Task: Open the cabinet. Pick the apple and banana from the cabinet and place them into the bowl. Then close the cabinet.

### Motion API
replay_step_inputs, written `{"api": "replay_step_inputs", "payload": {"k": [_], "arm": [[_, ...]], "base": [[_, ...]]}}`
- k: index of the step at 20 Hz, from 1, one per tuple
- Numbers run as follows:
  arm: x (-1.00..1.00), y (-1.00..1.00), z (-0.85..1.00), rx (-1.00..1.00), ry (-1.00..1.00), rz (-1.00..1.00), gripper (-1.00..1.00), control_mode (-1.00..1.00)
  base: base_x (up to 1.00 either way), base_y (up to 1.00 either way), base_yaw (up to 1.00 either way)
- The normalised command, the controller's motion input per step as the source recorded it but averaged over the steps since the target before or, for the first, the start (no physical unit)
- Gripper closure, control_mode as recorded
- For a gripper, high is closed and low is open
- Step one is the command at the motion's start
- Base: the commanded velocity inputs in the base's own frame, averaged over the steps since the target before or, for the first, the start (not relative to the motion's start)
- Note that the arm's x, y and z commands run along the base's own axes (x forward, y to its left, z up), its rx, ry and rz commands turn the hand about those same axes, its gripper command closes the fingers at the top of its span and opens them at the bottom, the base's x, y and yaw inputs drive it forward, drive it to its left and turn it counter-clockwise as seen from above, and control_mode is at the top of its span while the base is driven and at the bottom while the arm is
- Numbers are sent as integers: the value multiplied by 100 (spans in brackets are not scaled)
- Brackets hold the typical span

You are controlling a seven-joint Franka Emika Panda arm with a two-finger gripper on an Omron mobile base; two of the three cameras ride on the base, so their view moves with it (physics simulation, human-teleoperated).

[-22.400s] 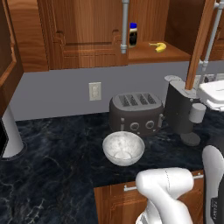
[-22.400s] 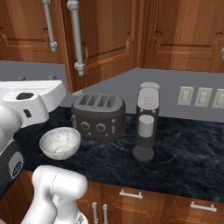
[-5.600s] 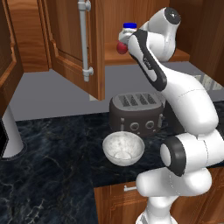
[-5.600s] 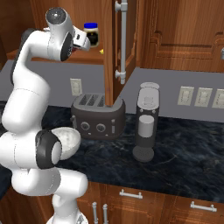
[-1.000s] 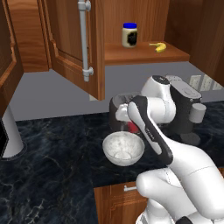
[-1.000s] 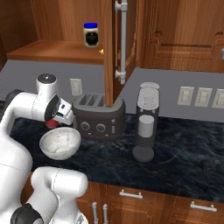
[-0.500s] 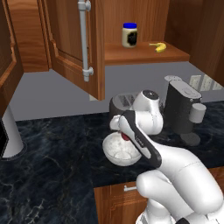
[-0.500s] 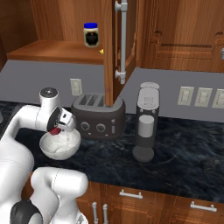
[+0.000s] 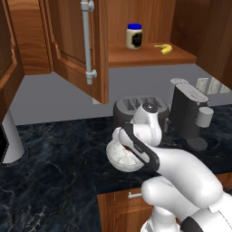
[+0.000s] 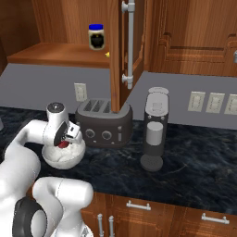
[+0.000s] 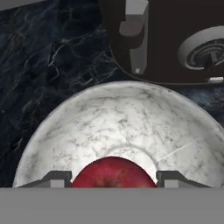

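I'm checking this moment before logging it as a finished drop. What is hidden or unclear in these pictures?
- Dark-red round apple: lower half cut off at the bottom of the hand view, so contact with the whitish marbled stone bowl is unclear.
- Gripper: fingertips too small in the right base view to judge grip.
- Bowl: interior covered by the white arm in the left base view.

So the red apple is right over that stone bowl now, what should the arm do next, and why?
Probably open the gripper and let go: the apple sits between its fingertips just above the bowl, so it should drop inside. The banana waits on the cabinet shelf.
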Motion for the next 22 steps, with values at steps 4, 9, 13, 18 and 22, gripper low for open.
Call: {"api": "replay_step_inputs", "payload": {"k": [4,9,13,18,22], "arm": [[23,0,-24,0,-3,0,-100,-100],[4,0,-4,0,-2,0,-100,-100],[0,0,18,0,0,0,-100,-100],[-3,-1,54,0,1,0,-100,-100],[-13,-9,79,-2,0,-1,-100,-100]], "base": [[0,0,0],[0,0,0],[0,0,0],[0,0,0],[0,0,0]]}}
